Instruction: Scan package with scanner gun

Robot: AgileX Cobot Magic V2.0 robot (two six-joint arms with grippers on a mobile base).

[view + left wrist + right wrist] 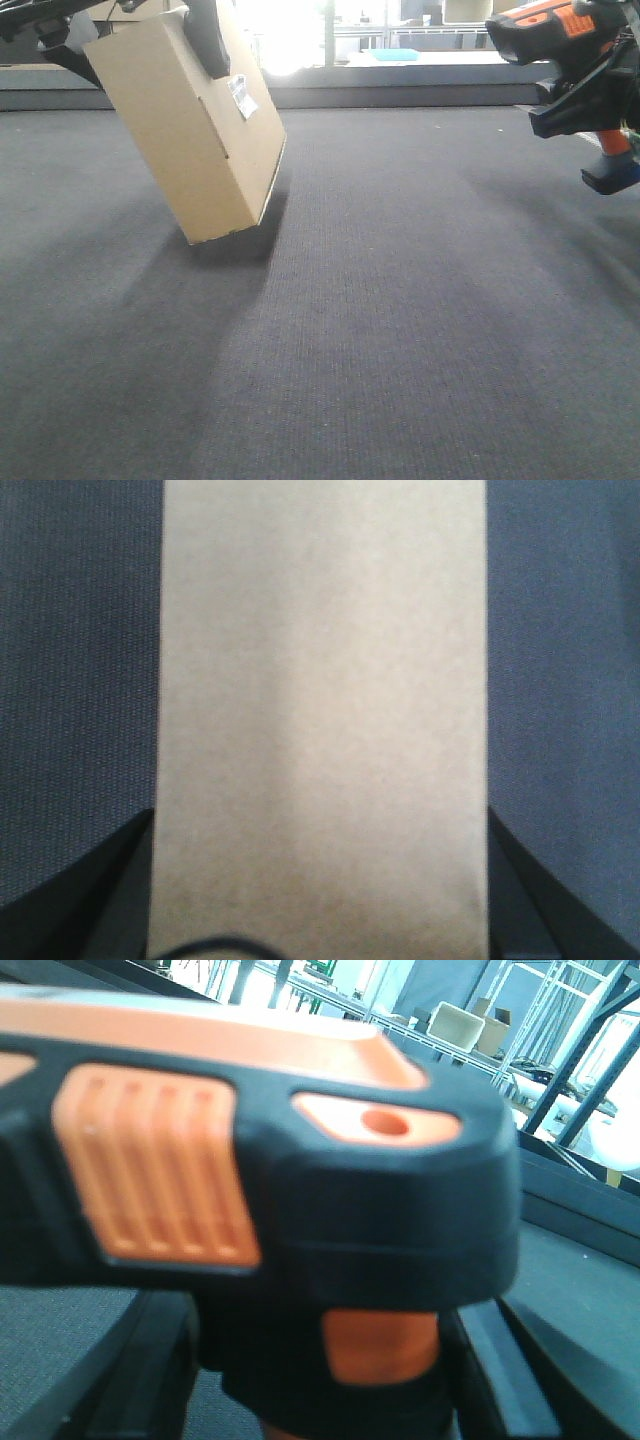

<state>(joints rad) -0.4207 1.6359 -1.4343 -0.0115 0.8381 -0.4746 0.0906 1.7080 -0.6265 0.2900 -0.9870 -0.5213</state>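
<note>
dark grey carpet (400,330) is seen across the whole working surface in the front view.

the package (190,150), a plain brown cardboard box, is recorded at upper left of the front view. it is tilted, with its top leaned toward the left and its lower corner down by the carpet. a shadow is cast directly beneath it. contact between that corner and the carpet cannot be told. in the left wrist view one flat face of the package (320,700) is seen filling the middle, with carpet on both sides.

the scanner gun (560,40), black with orange panels, is recorded at the far upper right, raised well off the carpet and well apart from the package. its head is pointed left, toward the package side. an orange handle and a blue base are seen below the head. in the right wrist view the head (300,1180) is seen close up and partly blurred.

the left gripper (140,40) is closed onto the package near its top, one dark finger (207,35) laid over the right-facing side. both fingers (90,900) are seen pressed against the box sides.

the right gripper (575,105) is closed around the scanner gun handle; dark fingers (500,1380) are seen on either side of it.

a small white label (242,97) is noted on the package's right-facing side, near the top.
</note>
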